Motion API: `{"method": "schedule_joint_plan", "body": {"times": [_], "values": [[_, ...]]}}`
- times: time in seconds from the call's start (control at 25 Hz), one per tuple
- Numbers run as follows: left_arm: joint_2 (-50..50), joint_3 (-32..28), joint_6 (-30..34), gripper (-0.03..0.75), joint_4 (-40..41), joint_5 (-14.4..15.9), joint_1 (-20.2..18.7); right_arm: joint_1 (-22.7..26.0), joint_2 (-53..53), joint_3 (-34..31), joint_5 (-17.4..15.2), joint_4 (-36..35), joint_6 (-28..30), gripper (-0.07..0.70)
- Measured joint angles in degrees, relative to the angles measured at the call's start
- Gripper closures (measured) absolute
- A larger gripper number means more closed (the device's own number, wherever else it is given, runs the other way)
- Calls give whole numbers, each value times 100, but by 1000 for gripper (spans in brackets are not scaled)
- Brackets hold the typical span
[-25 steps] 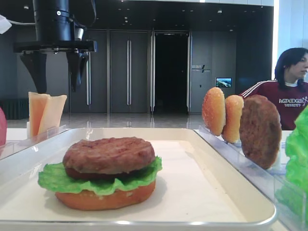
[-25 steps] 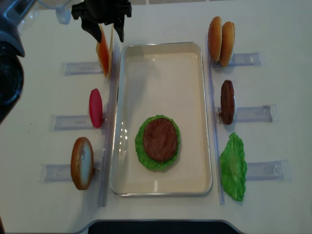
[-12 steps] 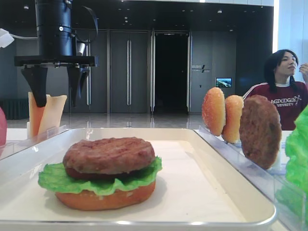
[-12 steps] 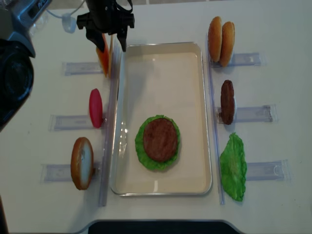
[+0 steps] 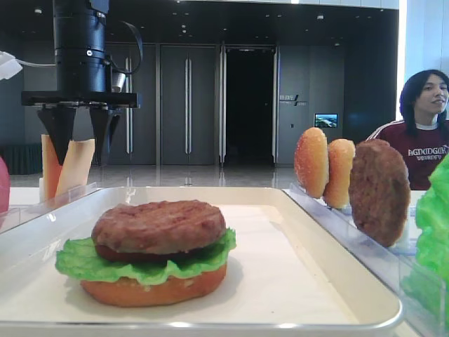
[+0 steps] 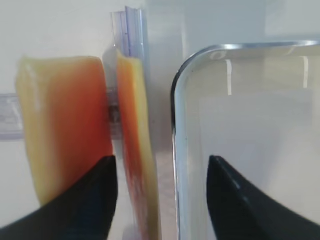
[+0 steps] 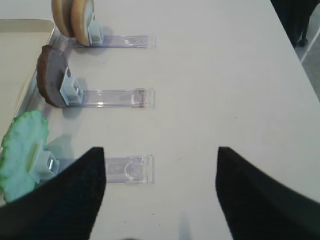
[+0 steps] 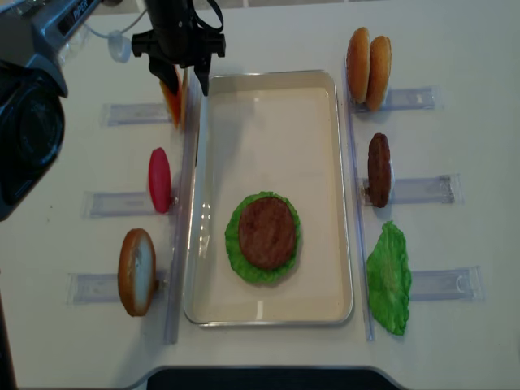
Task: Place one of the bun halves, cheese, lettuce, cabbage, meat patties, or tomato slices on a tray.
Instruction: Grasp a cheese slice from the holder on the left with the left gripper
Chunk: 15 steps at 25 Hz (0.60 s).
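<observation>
Basically, the black left gripper [image 8: 180,75] hung over the far-left rack with its jaws apart, straddling the inner one of the thin pale yellow-orange cheese slices [image 8: 173,99]. In the left wrist view one finger [image 6: 75,200] sat in front of the outer slice [image 6: 62,125] and the other finger [image 6: 250,200] was over the tray side, with the inner slice [image 6: 137,150] in the gap. Nothing was clamped; I couldn't tell if a pad touched the cheese.

The large cream-white rectangular tray with low rim [image 8: 276,130] lay mid-table. On its near half sat a stack: bun half at the bottom [image 5: 154,289], ruffled green lettuce [image 5: 144,261], brown grilled meat patty on top [image 5: 159,226].

Left of the tray, standing in clear plastic racks [image 8: 122,203]: a red tomato slice [image 8: 159,179] in the middle, and a golden-brown bun half [image 8: 136,271] nearer.

Right of the tray: two golden-brown bun halves [image 8: 368,58] upright and touching, far; a second brown patty [image 8: 379,170] on edge, middle; a loose green lettuce leaf [image 8: 389,277] near.

The black right gripper [image 7: 160,195] hovered wide open and empty over bare table to the right of the lettuce rack [image 7: 127,169], well apart from the food.

A person in a maroon top [image 5: 421,133] was in the background, far right.
</observation>
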State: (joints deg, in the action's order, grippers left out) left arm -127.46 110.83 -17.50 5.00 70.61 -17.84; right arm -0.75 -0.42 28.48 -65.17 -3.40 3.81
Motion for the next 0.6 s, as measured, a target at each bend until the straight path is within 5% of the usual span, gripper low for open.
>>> {"method": "schedule_joint_plan", "body": {"times": [0.6], "values": [[-16,6,305,674,102,14,0,0,0,0,0,-7,0,153]]}}
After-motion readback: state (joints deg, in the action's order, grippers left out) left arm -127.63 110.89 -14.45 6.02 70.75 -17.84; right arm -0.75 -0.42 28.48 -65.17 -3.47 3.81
